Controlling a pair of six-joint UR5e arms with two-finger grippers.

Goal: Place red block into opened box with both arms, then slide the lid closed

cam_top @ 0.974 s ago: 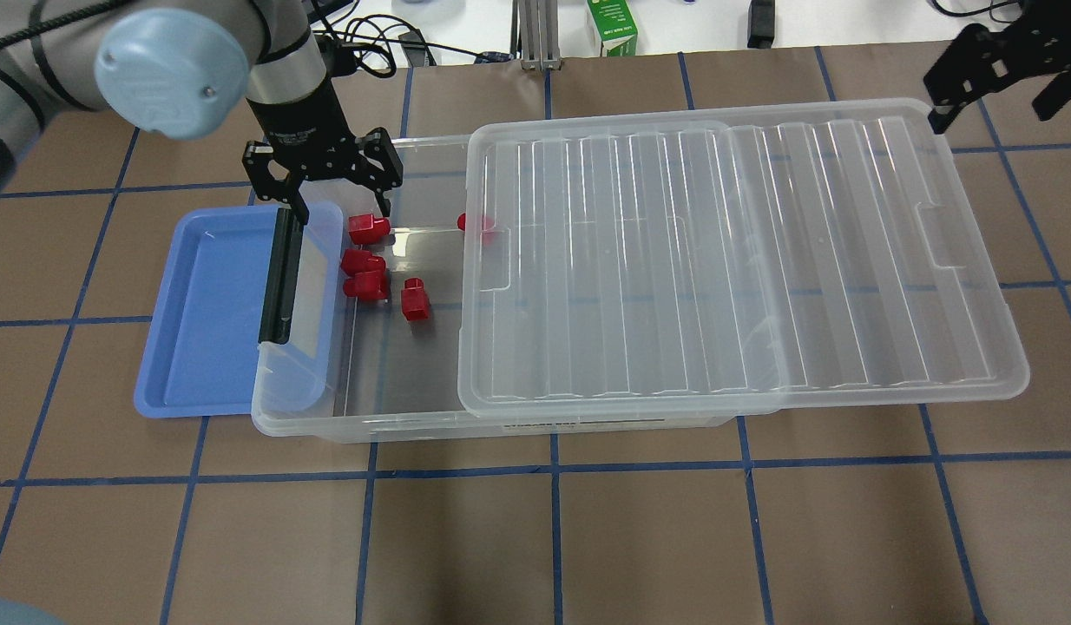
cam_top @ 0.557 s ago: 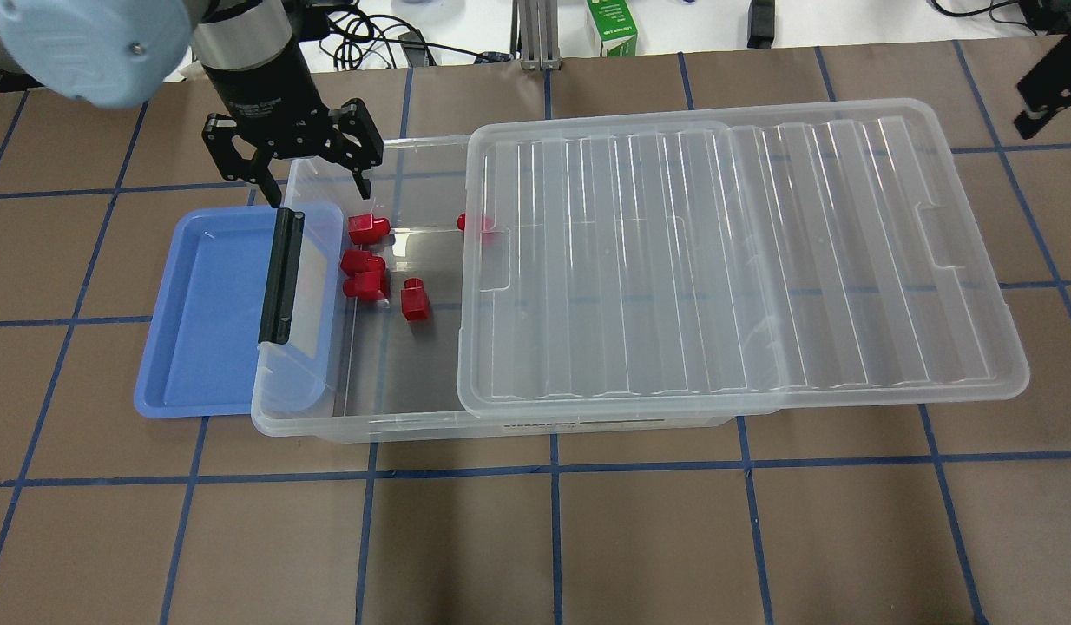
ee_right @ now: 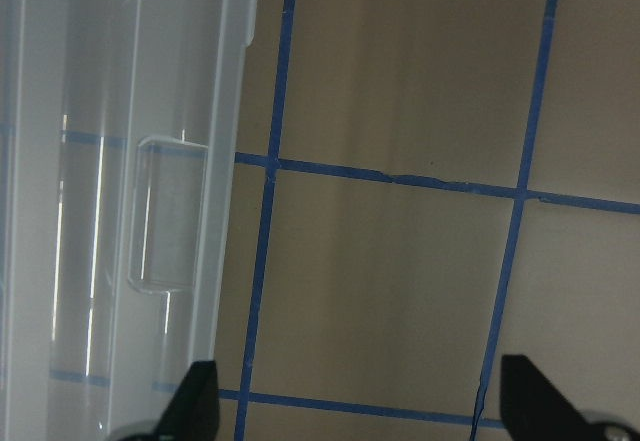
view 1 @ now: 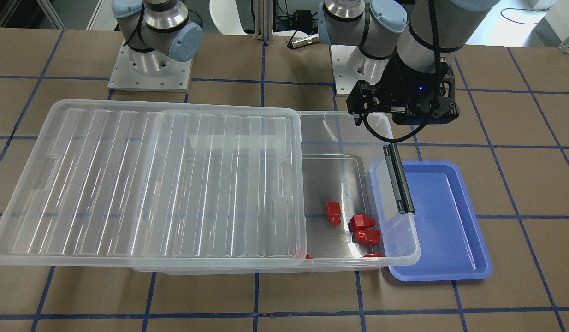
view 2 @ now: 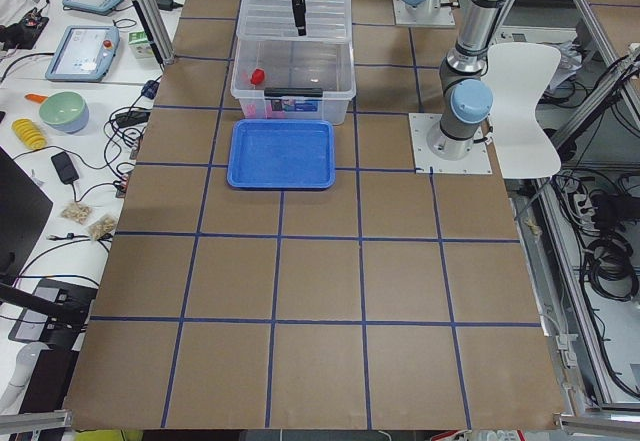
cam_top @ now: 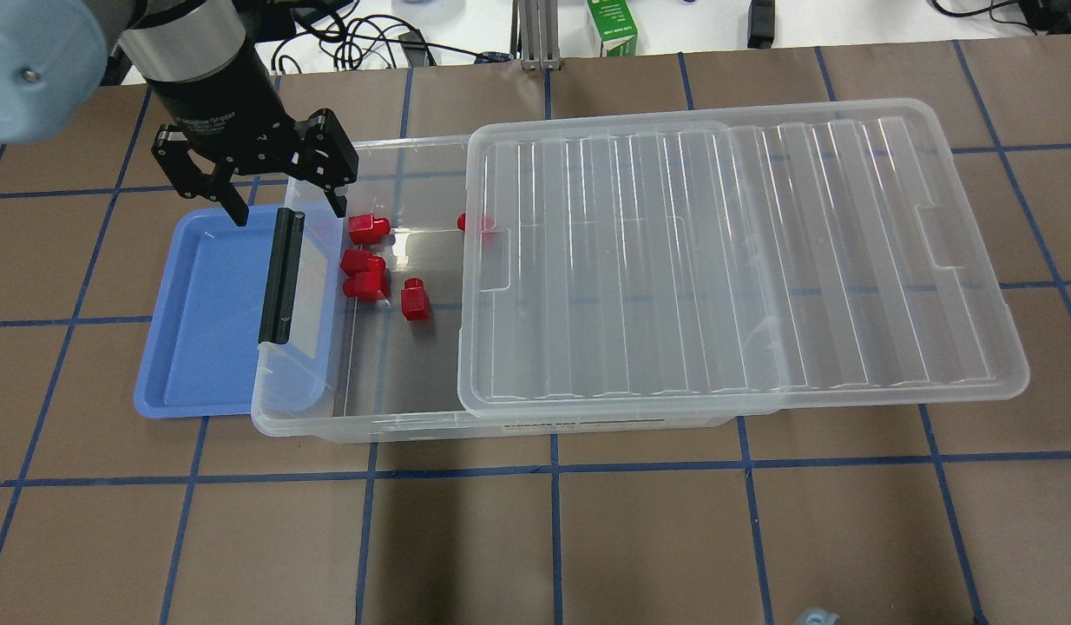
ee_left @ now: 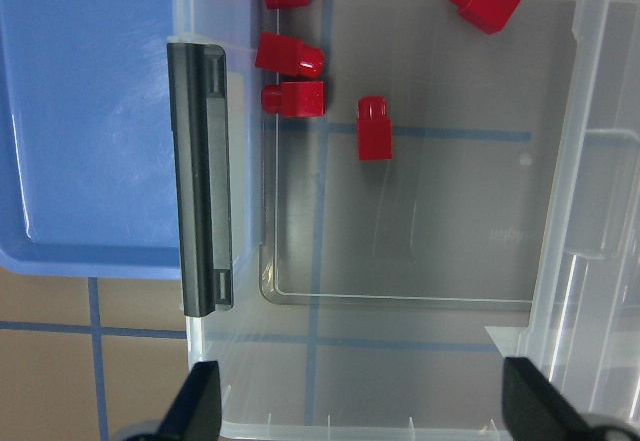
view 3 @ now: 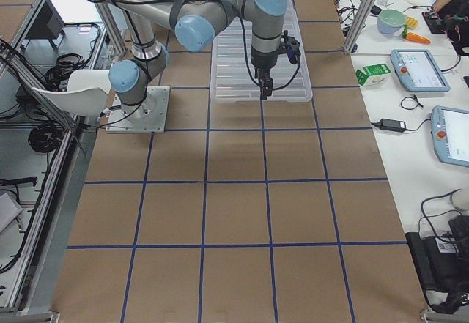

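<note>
The red blocks lie on the floor of the box, at the end with the black latch, while the lid, long axis along the box, overhangs the box's opposite end. The right gripper, jaws apart and empty, seems to hang just beyond that overhang, nearer it than the left gripper, likewise apart and empty over the box's latch-end corner.

- the lid covers most of the box; you can reach in only through the open strip at the latch end.
- five red blocks crowd that strip's far half; the floor on the robot's side lies bare.
- the black latch lines that end's rim, overlapping the blue tray.
</note>
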